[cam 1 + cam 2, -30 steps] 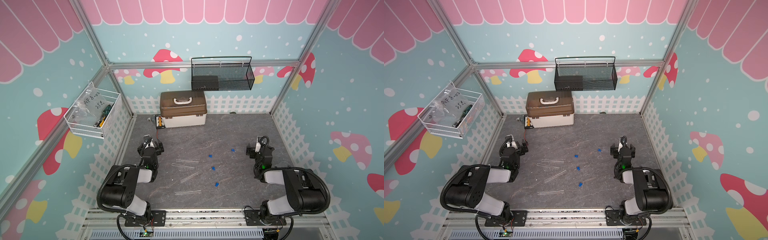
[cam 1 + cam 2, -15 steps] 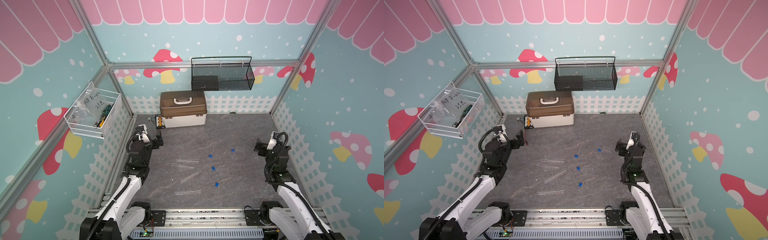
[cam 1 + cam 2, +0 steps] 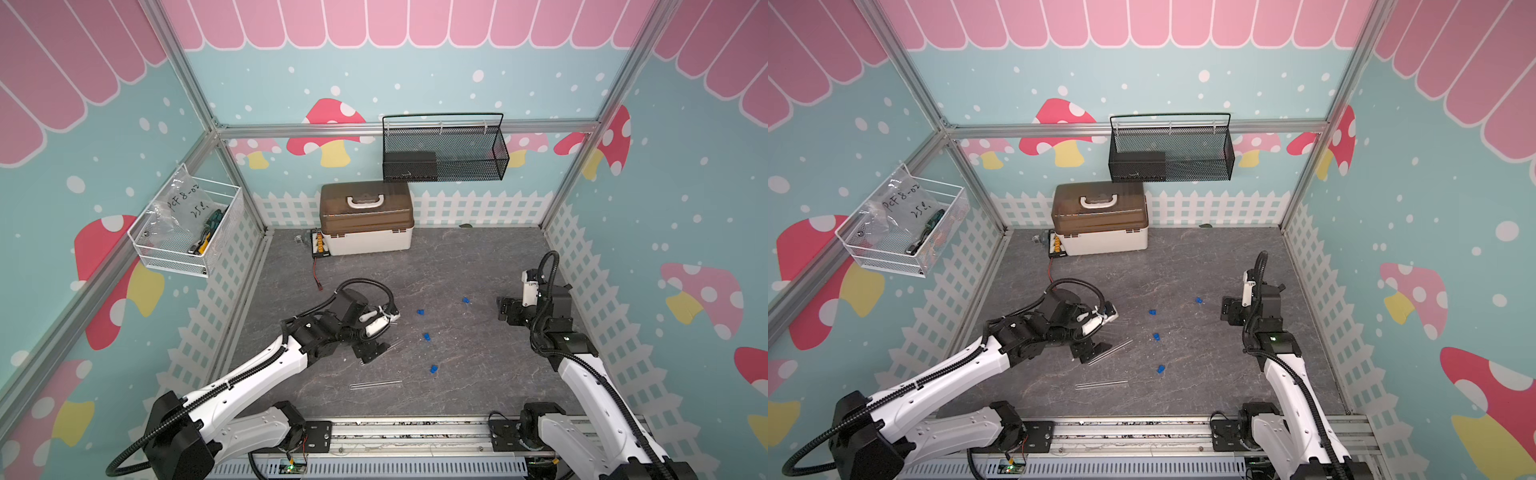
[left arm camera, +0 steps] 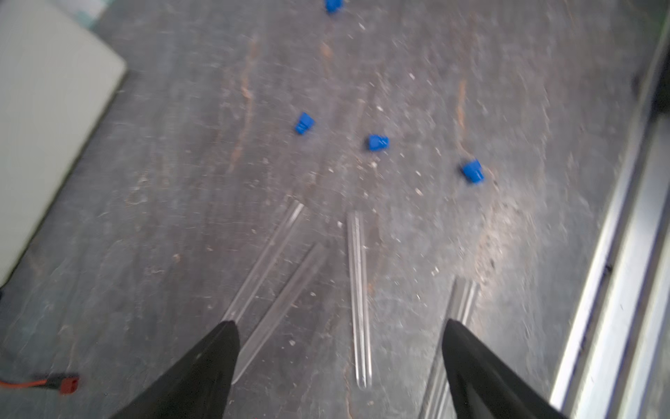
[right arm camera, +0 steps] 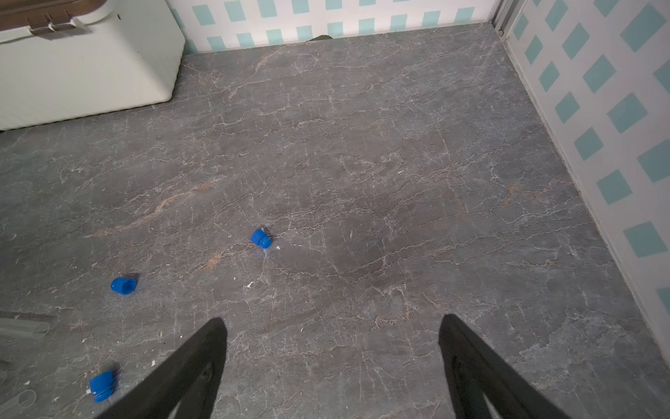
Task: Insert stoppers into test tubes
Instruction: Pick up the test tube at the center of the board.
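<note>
Several small blue stoppers [image 3: 427,336] [image 3: 1156,336] lie loose on the grey floor mid-table. Several clear test tubes [image 4: 359,297] lie flat to their left, one [image 3: 376,384] [image 3: 1101,384] nearer the front. My left gripper [image 3: 372,353] [image 3: 1088,353] [image 4: 340,324] hovers open well above the tubes. One tube lies between its fingertips, and two more pass by either fingertip. Nothing is held. My right gripper [image 3: 509,311] [image 3: 1229,311] [image 5: 331,321] stands open and empty above bare floor at the right. The nearest stopper [image 5: 261,238] lies to its left.
A white toolbox with a brown lid [image 3: 365,216] stands at the back, with a small connector board and red wire [image 3: 318,249] beside it. A black mesh basket [image 3: 444,149] and a white wire basket [image 3: 187,232] hang on the walls. A metal rail [image 3: 415,432] runs along the front.
My left arm has swung from the back left to the middle and is now over the tubes. My right gripper has risen slightly. Both stayed open.
</note>
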### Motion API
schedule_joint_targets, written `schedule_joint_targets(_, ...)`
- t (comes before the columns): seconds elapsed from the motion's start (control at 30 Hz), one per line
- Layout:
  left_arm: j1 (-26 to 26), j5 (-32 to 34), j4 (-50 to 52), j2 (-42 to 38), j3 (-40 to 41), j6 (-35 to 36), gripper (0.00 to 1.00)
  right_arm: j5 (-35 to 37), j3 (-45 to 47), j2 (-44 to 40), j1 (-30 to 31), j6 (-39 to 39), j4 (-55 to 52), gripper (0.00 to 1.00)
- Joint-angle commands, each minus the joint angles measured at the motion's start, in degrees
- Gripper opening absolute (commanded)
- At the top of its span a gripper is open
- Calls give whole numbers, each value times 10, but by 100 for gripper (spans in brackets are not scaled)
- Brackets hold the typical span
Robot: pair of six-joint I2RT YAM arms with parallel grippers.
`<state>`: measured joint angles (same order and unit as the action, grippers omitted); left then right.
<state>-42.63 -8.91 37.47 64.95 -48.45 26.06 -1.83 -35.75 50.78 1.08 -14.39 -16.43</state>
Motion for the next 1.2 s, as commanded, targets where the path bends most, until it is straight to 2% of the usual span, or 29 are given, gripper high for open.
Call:
schedule_joint_targets(0.0, -23, -25, 72, 16, 8, 103, 82, 2, 2, -12, -1, 17, -16, 91)
schedule_joint_targets(0.17, -62, -37, 69, 68, 4, 116, 75, 13, 4, -14, -2, 29, -19, 91)
schedule_joint_targets(0.43, -103, -8, 66, 163, -10, 110, 65, 22, 9, -21, -2, 40, -25, 91)
schedule_joint_targets(0.67, -114, -14, 66, 184, -3, 116, 60, 26, 17, -30, -2, 47, -26, 92)
schedule_joint_targets(1.0, -118, 32, 69, 206, 9, 114, 49, 30, 28, -48, -2, 50, -36, 92)
schedule_joint_targets(1.17, -117, 30, 65, 199, 22, 113, 46, 34, 31, -53, -2, 49, -38, 92)
